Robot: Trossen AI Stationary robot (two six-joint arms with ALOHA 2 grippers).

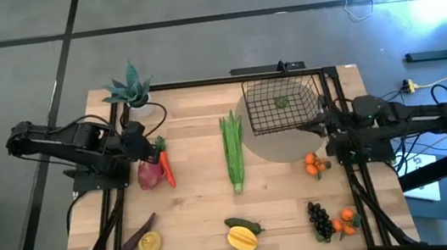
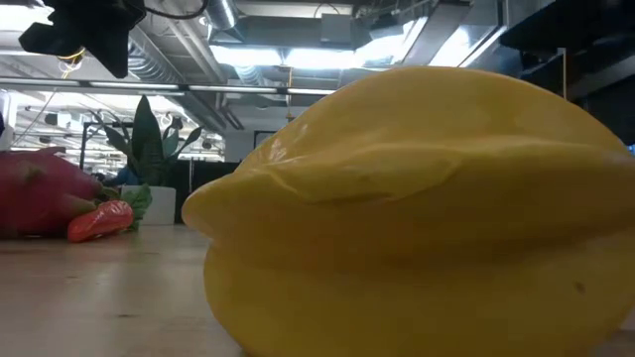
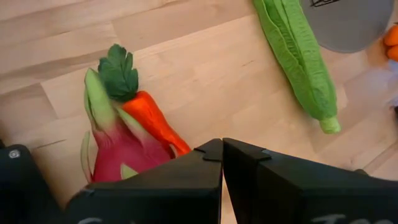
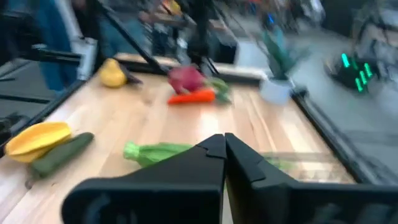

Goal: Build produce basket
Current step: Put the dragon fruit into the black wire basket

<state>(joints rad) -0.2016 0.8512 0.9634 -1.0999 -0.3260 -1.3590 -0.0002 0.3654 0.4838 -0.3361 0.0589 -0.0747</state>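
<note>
The black wire basket stands on a grey round mat at the table's far right, with a small green piece inside. The long green corn lies mid-table, also in the left wrist view. The pink dragon fruit and carrot lie side by side at the left. My left gripper is shut and hovers above them. My right gripper is shut, beside the basket's right near corner, pointing toward the corn.
A potted plant stands at the far left corner. Near edge: eggplant, lemon, green pepper, star fruit, which fills the low view, grapes, oranges. More oranges lie near the mat.
</note>
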